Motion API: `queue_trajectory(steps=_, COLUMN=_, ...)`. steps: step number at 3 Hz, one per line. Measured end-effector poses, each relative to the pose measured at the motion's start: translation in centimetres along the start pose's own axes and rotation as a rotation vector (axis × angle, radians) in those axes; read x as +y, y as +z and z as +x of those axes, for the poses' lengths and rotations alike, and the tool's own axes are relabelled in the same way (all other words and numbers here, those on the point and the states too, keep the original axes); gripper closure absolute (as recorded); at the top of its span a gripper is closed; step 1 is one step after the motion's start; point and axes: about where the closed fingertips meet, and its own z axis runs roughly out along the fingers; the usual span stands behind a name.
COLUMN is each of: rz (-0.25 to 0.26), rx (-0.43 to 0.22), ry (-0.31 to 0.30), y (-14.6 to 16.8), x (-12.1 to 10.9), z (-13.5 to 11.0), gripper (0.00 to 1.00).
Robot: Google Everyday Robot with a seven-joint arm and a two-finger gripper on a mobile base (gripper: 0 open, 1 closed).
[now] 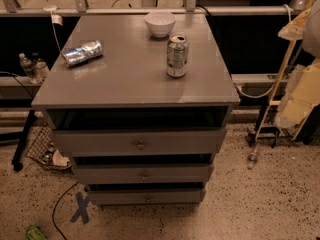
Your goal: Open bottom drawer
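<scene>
Bottom drawer of three, two cans, one bowl, end effector at the right edge of view, open

Open floor fronts the bottom drawer, tape cross and cable at its left; jaws at the right edge of view

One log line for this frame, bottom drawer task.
bottom drawer looks shut | knob untouched | gripper partly in view | cabinet top: bowl, upright can, tipped can

White bowl, upright can, tipped can — all on the cabinet top.
</scene>
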Motion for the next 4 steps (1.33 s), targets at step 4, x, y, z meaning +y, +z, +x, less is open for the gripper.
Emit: queue_trajectory(steps=4, rz=-0.270, rx=-0.094, ry=-0.192, y=12.5, x=16.1, z=-4.3, gripper=0.00)
